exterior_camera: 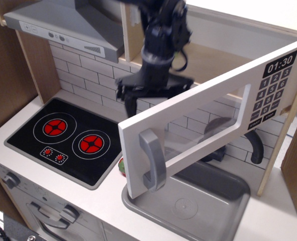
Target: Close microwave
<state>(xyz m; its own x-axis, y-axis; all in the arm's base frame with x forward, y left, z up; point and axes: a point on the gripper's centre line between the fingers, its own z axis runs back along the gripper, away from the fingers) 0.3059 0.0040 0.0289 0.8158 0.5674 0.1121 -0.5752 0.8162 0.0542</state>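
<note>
The microwave's white door (208,118) stands wide open, swung out over the sink. Its grey bar handle (152,159) is at the near left end and its black keypad (271,90) at the far right, by the hinge. The microwave cavity (213,63) shows behind it. My black gripper (156,95) hangs behind the door's upper left edge, just above it. Its fingers (128,103) are spread and hold nothing. I cannot tell whether it touches the door.
A black hob (68,133) with red rings lies at the left under the grey range hood (63,25). A grey sink (198,206) and dark faucet (256,145) sit under the door. A small red-green object (122,168) lies by the door's lower corner.
</note>
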